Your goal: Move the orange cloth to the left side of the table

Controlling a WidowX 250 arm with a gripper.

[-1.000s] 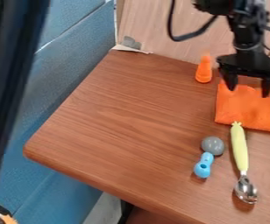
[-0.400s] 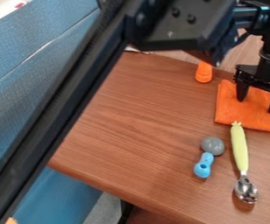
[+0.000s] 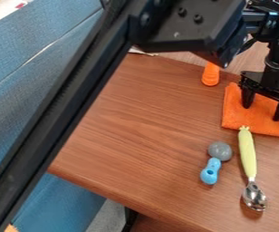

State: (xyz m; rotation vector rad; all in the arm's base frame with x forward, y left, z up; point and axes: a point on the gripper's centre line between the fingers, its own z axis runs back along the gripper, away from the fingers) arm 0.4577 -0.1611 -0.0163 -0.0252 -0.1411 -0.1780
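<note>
Black robot arm (image 3: 184, 29) slants from lower left to top, bending downward at upper right; I see its gripper (image 3: 264, 110), fingers wide apart, holding nothing, over the orange cloth (image 3: 245, 118) at right.

No text, label, brand, number or sign can be read.
</note>
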